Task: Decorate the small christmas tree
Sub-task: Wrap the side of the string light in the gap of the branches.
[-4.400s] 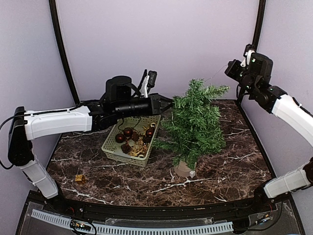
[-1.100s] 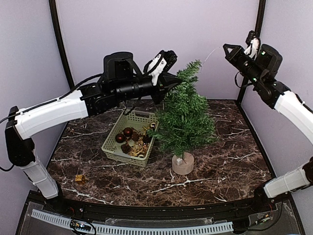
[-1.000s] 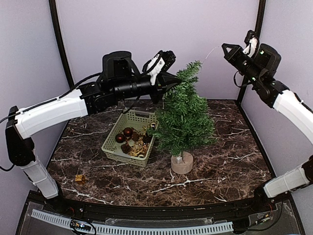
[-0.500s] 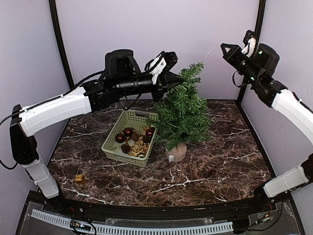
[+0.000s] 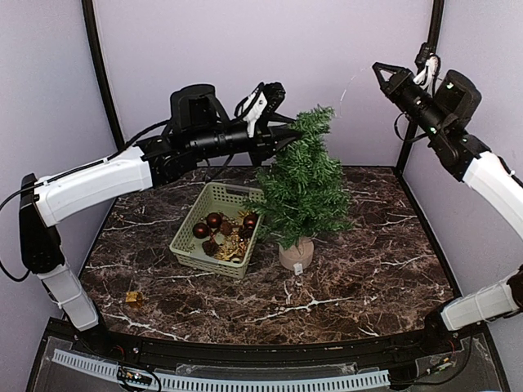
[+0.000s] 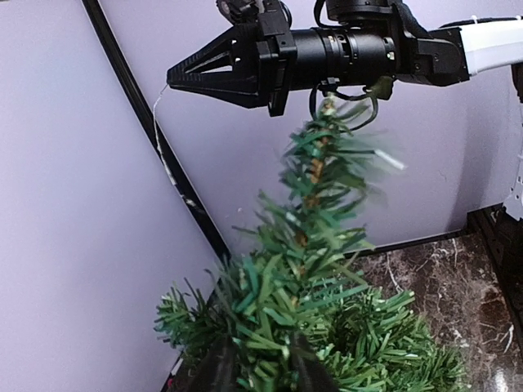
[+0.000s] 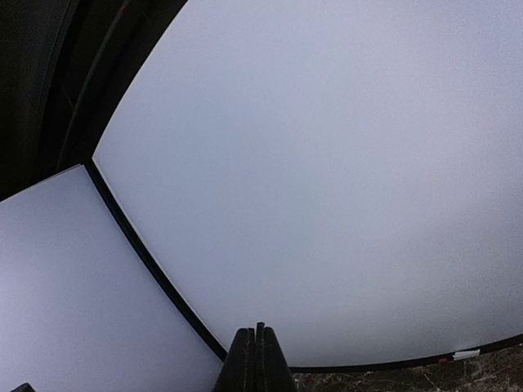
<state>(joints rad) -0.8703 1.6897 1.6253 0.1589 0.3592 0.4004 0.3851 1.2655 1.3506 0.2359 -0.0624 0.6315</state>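
1 small christmas tree [image 5: 306,184] stands upright mid-worktop [image 5: 368,278], touching the right side of 1 pale green basket [image 5: 189,245] w/ several dark red baubles; 1 small gold item [image 5: 134,298] lies front-left. 2 hands: left hand [image 5: 282,137] at the treetop, slightly apart, needles betw. its fingers [image 6: 221,369]. Right hand [image 5: 378,67] raised well right of the tree, tips together, pinching a thin string [image 6: 157,114].

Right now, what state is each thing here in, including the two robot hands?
small christmas tree: upright, base on the table.
left hand: fingers a little apart around the tree's upper branches.
right hand: shut on a thin thread, held up in the air.
basket: on the table beside the tree, holding ornaments.
gold piece: lying alone on the table, apart from the basket.
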